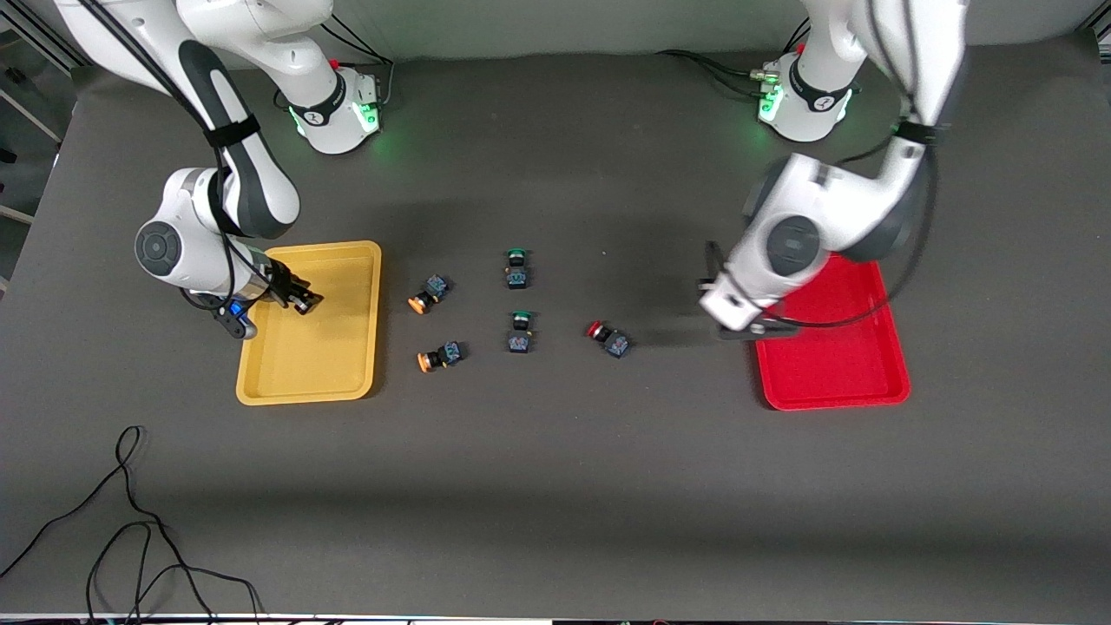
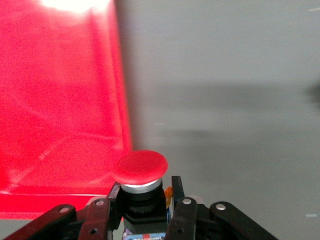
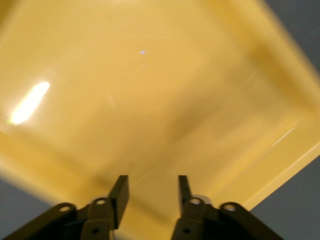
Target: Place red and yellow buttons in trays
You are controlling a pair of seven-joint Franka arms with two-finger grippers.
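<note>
- Left gripper (image 2: 145, 210): jaws clenched on a red button (image 2: 142, 167), cap up, body pinched between the two fingers (image 2: 182, 212).
- Key relation: the red tray (image 2: 55, 110) lies just to one side of the jaws. In the left wrist view its rim edge runs right past the held cap, so the button hangs about over the tray's edge toward the middle of the bench (image 1: 555, 486), not yet clearly over the tray floor.
- Judgement: the next move is a short sideways carry over the rim before release; letting go here risks the button landing on the rim or outside it.
- Right gripper (image 3: 150, 192): jaws released and empty, parted over the floor of the yellow tray (image 3: 150, 90). This arm is moving.
- Still on the bench between the trays: second red button (image 1: 609, 338), nearer the left arm; two yellow buttons (image 1: 429, 293) (image 1: 438, 357) just beside the yellow tray, nearer the right arm.
- Two green-capped buttons (image 1: 517, 267) (image 1: 519, 332) lie mid-bench; not for sorting.
</note>
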